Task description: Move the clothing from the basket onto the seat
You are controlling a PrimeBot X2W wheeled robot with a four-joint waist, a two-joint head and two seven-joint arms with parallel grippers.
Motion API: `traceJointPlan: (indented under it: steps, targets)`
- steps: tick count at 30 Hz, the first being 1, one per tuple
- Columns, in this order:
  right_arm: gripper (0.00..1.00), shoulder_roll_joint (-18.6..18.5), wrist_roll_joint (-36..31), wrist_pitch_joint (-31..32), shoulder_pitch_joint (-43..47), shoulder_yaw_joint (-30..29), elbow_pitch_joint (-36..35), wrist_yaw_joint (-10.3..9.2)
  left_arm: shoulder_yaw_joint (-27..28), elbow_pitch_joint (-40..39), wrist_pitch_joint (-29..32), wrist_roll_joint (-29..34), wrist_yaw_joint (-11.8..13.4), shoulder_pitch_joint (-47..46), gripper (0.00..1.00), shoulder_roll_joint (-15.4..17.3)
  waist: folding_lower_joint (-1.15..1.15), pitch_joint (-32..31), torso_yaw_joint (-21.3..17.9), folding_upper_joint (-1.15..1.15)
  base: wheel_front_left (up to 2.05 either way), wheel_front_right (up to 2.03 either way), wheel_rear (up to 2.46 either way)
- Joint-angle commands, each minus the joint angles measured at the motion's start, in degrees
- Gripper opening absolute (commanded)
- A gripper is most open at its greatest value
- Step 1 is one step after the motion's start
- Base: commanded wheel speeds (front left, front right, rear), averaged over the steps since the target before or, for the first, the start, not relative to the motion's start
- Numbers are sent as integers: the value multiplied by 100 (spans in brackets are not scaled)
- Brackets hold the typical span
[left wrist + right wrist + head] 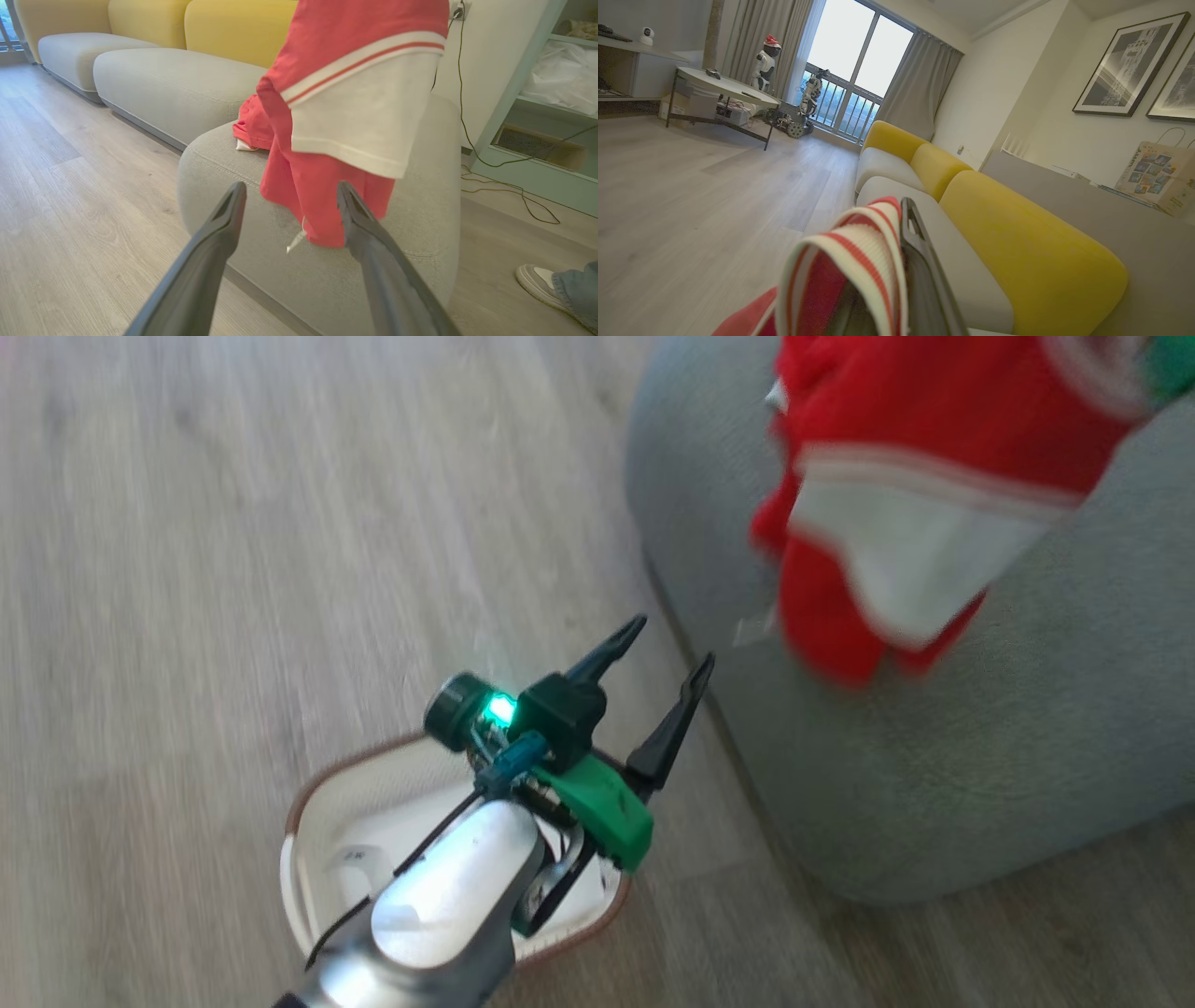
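Head view, clothing (896, 476): a red garment with a white panel and striped edging hung over the grey seat (1027, 756). It was blurred, and whether its lowest folds touched the cushion could not be told.
Left wrist view, clothing (327, 116): it dropped from above the frame with the white panel facing the camera. Its lower end hung in front of the seat (210, 186).
Second red piece (252, 126): lay bunched on top of the seat, behind the hanging garment.
Right hand (906, 210): fingers were closed tight, pinching the clothing (850, 280) by its red-and-white striped edge.
Left hand (674, 640): fingers were spread wide and held nothing, above the floor between basket and seat. In its own wrist view the left hand (290, 186) pointed at the hanging cloth, apart from it.
Basket (299, 803): white with a brown rim, it stood on the floor under the left forearm, near the seat but not touching it.
Floor (233, 569): pale wood planks.
Back cushions (233, 28): yellow, behind the grey seats.
Cable (467, 116): ran down the wall to the floor beyond the seat.
Shoe (537, 280): a person's white shoe rested on the floor at the frame's lower right.
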Motion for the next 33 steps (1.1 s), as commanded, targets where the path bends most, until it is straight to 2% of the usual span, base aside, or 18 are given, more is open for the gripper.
traceJointPlan:
  steps: [1,8,14,22,33]
  targets:
    - [0,-134,-37,26,-342,-78,-63,-2,206,-237,-72,70,39,-303,100,44,-1,406,306,0,0,0,0]
    - [0,-668,-413,-17,-1742,-791,623,-2,212,-583,-18,277,144,-576,100,240,-1,1185,690,0,0,0,0]
    - [0,-927,-929,-103,-2267,-1452,1305,-2,219,-942,105,433,229,-811,100,399,-1,1795,991,0,0,0,0]
    - [0,-659,-1661,-635,-2088,-2752,2568,-2,223,-1241,315,555,313,-973,100,620,-1,2418,1265,0,0,0,0]
    - [0,-124,-2529,-998,-1847,-3215,3502,-2,240,-1431,456,591,412,-966,100,847,-1,2793,1278,0,0,0,0]
